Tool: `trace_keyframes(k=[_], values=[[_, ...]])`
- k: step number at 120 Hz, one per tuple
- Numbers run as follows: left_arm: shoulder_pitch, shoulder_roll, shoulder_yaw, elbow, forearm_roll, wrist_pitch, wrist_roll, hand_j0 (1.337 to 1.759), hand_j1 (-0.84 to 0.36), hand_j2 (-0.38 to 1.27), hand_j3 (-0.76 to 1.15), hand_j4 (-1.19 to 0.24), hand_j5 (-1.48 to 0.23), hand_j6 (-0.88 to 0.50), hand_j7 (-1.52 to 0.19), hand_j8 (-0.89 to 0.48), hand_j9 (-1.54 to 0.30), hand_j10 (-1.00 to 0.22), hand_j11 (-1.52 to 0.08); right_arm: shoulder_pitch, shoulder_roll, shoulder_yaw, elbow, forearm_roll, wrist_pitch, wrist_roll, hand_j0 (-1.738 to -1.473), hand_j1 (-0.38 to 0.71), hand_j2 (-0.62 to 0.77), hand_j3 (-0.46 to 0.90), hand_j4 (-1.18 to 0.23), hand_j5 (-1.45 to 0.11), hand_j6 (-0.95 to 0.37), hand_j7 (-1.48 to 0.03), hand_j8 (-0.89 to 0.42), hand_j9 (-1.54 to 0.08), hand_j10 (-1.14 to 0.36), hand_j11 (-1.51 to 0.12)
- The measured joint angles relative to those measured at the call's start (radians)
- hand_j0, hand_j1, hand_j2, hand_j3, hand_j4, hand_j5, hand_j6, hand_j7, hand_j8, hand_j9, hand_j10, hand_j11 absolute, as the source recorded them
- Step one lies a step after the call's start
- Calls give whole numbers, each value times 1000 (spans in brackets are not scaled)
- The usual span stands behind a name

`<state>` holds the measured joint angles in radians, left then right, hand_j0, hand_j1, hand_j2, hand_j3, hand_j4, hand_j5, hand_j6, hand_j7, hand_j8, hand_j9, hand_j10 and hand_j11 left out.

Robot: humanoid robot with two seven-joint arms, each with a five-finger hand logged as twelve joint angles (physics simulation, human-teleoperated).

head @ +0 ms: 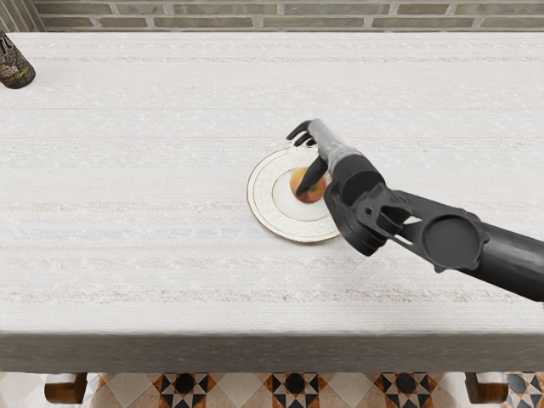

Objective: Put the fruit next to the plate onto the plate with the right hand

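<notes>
The round orange-red fruit (297,182) on the white gold-rimmed ceramic plate (259,201) is partly covered. A dark part of the black five-finger right hand (316,146) lies across it from one o'clock to seven o'clock, and the hand does not grip it. The plate's rim from two to five o'clock is hidden under the wrist. The black right arm (476,246) is cut off by the picture's edge at four o'clock. At ten o'clock a dark brown container (13,70) is cropped, its kind unclear. Brown wooden pieces (66,389) at seven and five o'clock are partly hidden by the tablecloth.
</notes>
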<state>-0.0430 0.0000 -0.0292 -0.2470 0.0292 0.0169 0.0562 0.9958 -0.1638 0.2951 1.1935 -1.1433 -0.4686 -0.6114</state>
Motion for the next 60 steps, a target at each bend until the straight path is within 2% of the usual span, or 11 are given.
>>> trace_keyframes(k=[9,19,36,47,60], values=[[0,0,0,0,0,0,0,1658,349,0,0,0,0,0,0,0,0,0,0,-3,-10,69,35,33,78,0,-1656,-132,110,0,-304,-419,-297,-404,-174,-411,-147,-409],[0,0,0,0,0,0,0,1658,349,0,0,0,0,0,0,0,0,0,0,-16,-46,179,114,119,221,0,-1657,-194,72,0,-212,-291,-208,-280,-125,-285,-107,-284],[0,0,0,0,0,0,0,1658,349,0,0,0,0,0,0,0,0,0,0,-52,-111,376,207,355,643,0,-1657,-255,33,0,-120,-163,-118,-158,-77,-160,-68,-160],[0,0,0,0,0,0,0,1658,349,0,0,0,0,0,0,0,0,0,0,-154,-137,601,226,501,890,0,-1658,-277,19,0,-87,-118,-86,-114,-60,-116,-54,-115],[0,0,0,0,0,0,0,1658,349,0,0,0,0,0,0,0,0,0,0,-287,-151,814,231,654,1012,0,-1658,-293,9,0,-63,-84,-62,-82,-47,-83,-43,-83]])
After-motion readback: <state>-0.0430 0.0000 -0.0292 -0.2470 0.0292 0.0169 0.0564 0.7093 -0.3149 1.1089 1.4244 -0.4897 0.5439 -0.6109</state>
